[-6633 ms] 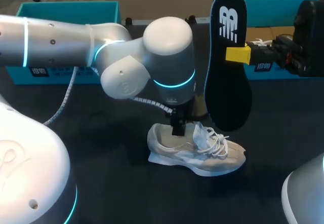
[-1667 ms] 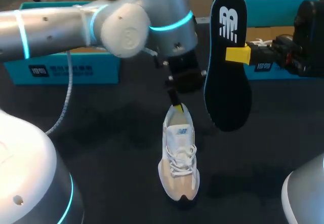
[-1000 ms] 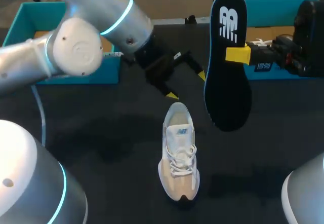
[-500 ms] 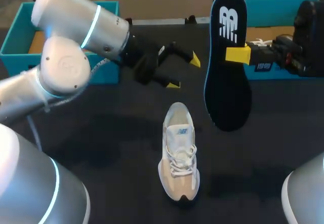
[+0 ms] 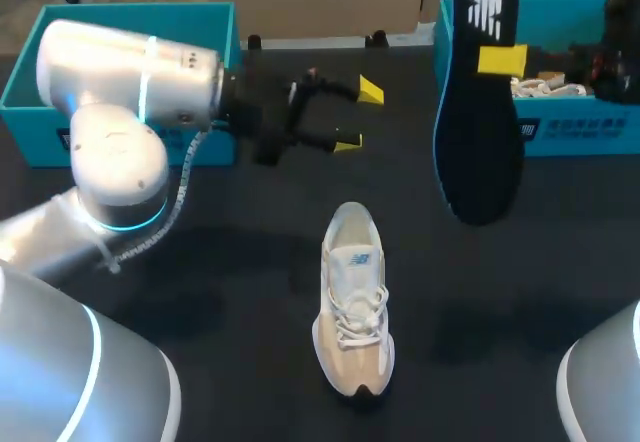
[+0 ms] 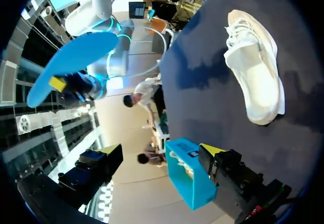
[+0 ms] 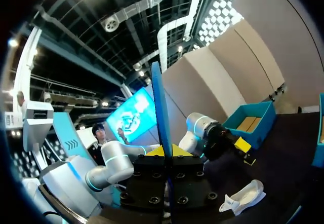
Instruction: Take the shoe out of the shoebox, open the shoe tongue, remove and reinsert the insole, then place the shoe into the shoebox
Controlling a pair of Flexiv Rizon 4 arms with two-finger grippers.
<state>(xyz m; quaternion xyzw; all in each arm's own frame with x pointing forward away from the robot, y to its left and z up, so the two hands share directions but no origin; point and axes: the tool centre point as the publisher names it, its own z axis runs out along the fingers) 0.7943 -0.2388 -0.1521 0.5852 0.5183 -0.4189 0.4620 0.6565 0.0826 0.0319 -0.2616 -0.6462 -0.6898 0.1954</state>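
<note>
Left end effector (image 5: 360,116) wide open and empty, upper middle, right end effector (image 5: 502,60) clamped on upright insole (image 5: 480,152), upper right, shoe (image 5: 353,297) on bench (image 5: 520,292), lower centre, toe toward bottom

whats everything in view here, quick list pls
shoe: one, white and beige, upright on its sole in the middle of the table, toe toward the near edge, apart from both grippers
insole: one, black top with a white logo, blue underside, held up in the air over the table's right side
shoeboxes: two, teal, open, one at the back left, one at the back right
laces: white, in the back right shoebox, the rest of what they belong to is hidden
table: one, black
left arm: silver, in from the left
left gripper: yellow tips, open, empty, behind the shoe
right gripper: yellow tips, shut on the insole
</note>
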